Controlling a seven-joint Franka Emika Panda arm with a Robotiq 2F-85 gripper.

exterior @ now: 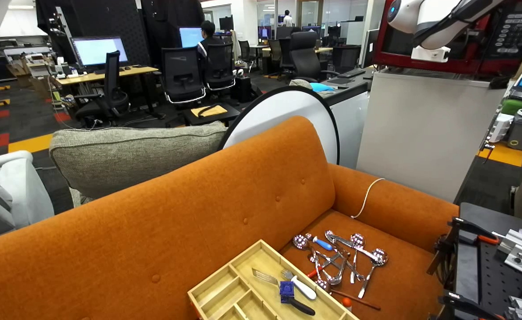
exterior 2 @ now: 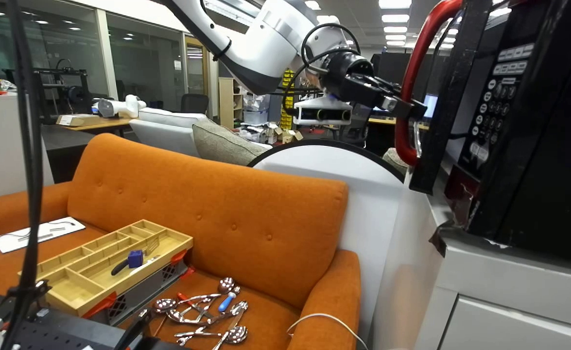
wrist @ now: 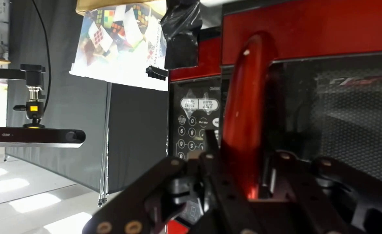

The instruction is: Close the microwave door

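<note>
Since the red-framed dark-glass door point(wrist: 334, 97) of the boxy glossy-red microwave point(exterior: 472, 58) looked ajar at the top front edge of the white cabinet point(exterior: 425, 138), the black 2-finger gripper point(wrist: 241, 154) was clenched round the curved red handle point(wrist: 249, 104), prob to push it shut w/o slipping.

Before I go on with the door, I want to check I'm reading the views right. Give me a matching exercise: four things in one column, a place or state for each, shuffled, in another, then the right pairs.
Things
1. gripper
2. microwave door
3. microwave
4. wooden tray

Places and states
A. on top of the white cabinet
B. has a white-handled fork lying in it
C. ajar
D. fingers on either side of the red handle

Right pairs
1-D; 2-C; 3-A; 4-B
</note>
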